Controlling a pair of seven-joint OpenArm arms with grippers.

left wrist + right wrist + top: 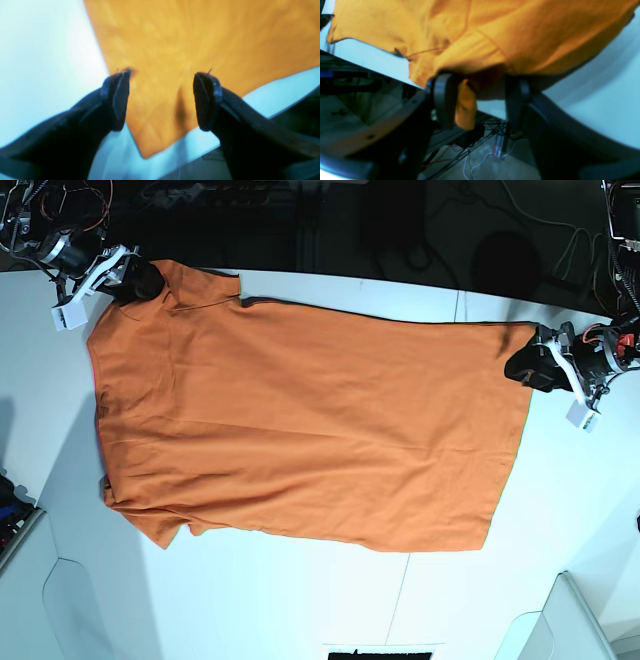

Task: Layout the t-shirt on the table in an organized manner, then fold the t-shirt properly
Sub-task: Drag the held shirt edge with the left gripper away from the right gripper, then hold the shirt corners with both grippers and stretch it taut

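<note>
Both grippers stand open and hold nothing, the left gripper [162, 100] over a hem corner of the orange t-shirt [300, 430], the right gripper [480, 100] at its sleeve, the shirt spread flat on the white table [560, 510].

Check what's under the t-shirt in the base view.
The t-shirt lies spread flat on the white table, which shows bare on most sides. The tabletop beneath the cloth is covered, so anything under it cannot be seen. No bulge suggests a hidden object.
</note>
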